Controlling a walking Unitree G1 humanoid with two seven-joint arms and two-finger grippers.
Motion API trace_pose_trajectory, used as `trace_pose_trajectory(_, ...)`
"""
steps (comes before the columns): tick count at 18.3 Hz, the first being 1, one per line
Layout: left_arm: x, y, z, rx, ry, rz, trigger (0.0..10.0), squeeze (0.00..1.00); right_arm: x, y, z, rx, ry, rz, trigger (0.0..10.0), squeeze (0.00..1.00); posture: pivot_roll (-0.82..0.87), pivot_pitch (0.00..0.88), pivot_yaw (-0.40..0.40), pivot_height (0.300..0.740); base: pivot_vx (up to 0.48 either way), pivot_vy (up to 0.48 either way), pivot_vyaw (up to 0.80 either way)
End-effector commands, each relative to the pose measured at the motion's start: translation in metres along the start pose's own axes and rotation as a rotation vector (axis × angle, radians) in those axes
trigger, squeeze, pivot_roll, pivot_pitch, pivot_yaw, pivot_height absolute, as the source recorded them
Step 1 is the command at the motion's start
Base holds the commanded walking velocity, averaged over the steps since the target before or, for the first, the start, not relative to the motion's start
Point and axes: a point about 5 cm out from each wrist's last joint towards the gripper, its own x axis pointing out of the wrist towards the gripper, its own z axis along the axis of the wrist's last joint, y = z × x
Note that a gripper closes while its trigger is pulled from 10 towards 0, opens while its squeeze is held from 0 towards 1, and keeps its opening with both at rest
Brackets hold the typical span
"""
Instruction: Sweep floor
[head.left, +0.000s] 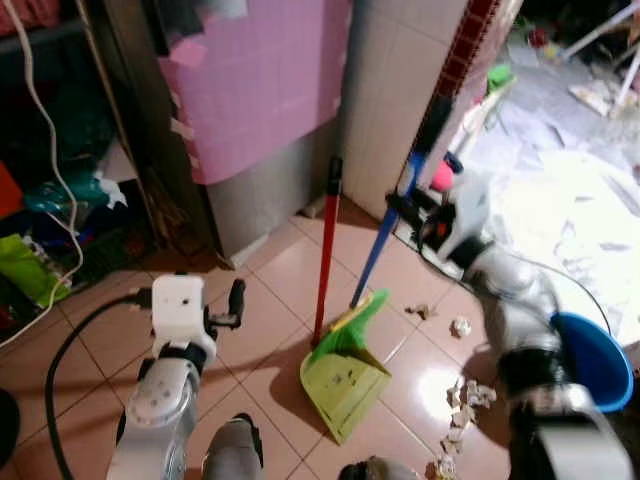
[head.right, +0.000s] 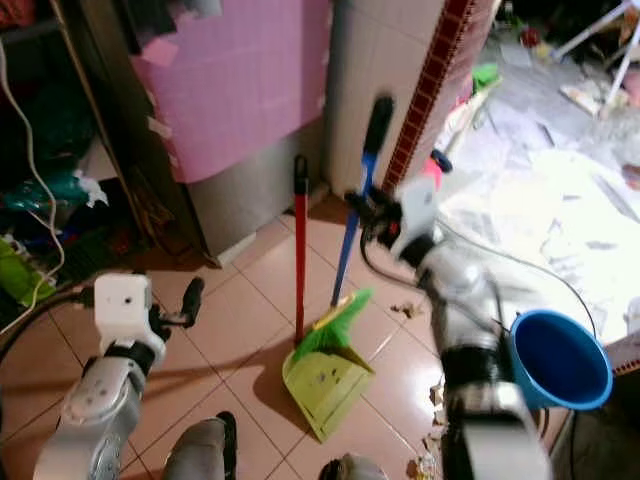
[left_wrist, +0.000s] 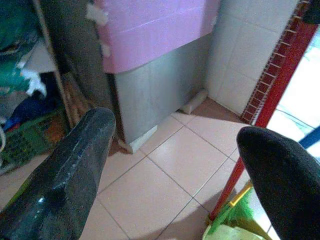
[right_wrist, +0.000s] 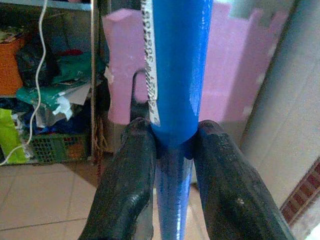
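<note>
- The right claw (right_wrist: 172, 150) grips the blue handle of the broom (head.left: 378, 250), with one black finger (right_wrist: 127, 185) pressed on each side of it.
- In the head views this claw is high on the handle, near the white tiled wall (head.left: 400, 90).
- The broom leans, its green bristles (head.left: 350, 325) down on the floor (head.left: 270, 300) and touching the dustpan (head.left: 345, 385).
- The dustpan is yellow-green and lies flat on the pink tiles; its red stick (head.left: 325, 250) stands nearly upright, just beside the broom handle.
- The left claw (left_wrist: 175, 165) is wide open and holds nothing; it hangs above the floor, left of the dustpan, apart from it.
- Through its fingers I see the tiles, the red stick and a grey panel under a pink sheet (head.left: 265, 80).
- Scraps of paper (head.left: 465, 395) lie on the floor right of the dustpan, near the right arm.
- A blue bucket (head.right: 555, 360) stands just beside the right arm, on its right.
- On the left there is a dark shelf (head.left: 50, 200) with bags and a white cable (head.left: 55, 170).
</note>
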Motion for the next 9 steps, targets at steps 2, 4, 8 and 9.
trace_pose_trajectory(2, -0.0001, -0.0101, -0.0035, 0.002, 0.015, -0.030, 10.0, 0.00, -0.0018, 0.0035, 0.0067, -0.021, -0.039, -0.039, 0.0, 0.00, 0.08, 0.048, -0.060, 0.740, 0.000, 0.000, 0.00)
trace_pose_trajectory(4, 0.0020, -0.0103, -0.0031, 0.012, 0.016, -0.037, 10.0, 0.00, -0.0026, 0.0026, 0.0041, -0.026, -0.031, -0.109, 0.0, 0.00, 0.08, 0.052, -0.056, 0.740, 0.000, 0.000, 0.00)
trace_pose_trajectory(8, 0.0040, -0.0083, -0.0005, 0.019, 0.014, -0.037, 10.0, 0.00, -0.0050, 0.0008, 0.0016, 0.006, -0.020, -0.202, 0.0, 0.00, 0.08, 0.062, -0.051, 0.740, 0.000, 0.000, 0.00)
trace_pose_trajectory(9, 0.0037, -0.0088, -0.0006, 0.019, 0.015, -0.038, 10.0, 0.00, -0.0044, 0.0013, 0.0014, 0.007, -0.020, -0.204, 0.0, 0.00, 0.08, 0.063, -0.052, 0.740, -0.255, 0.000, 0.00)
